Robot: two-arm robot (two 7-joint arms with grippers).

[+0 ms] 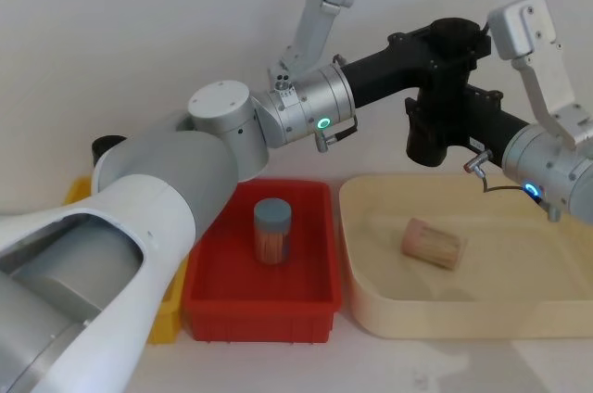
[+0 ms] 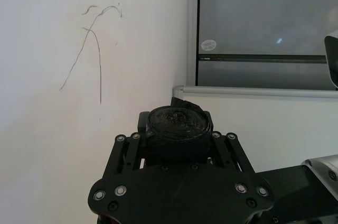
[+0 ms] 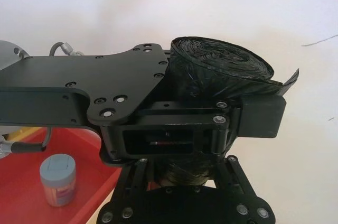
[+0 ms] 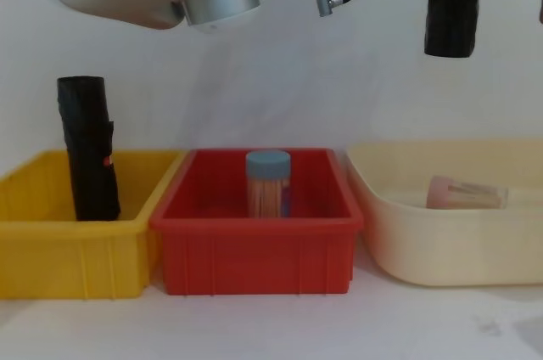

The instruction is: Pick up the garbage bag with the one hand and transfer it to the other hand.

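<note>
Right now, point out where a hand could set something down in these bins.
Roomiest: cream tray, bare floor around the lying pinkish jar. Red plastic bin has space either side of the upright blue-lidded jar. Yellow bin is free beside its standing black roll.

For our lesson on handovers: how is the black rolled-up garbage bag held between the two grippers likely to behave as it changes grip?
The black, tightly rolled garbage bag probably stays fairly stiff, since its layers are wound densely. Its glossy plastic may be slippery. A loose flap at its edge suggests that the outer layer could unwind. The left gripper and the right gripper both sit around it.
</note>
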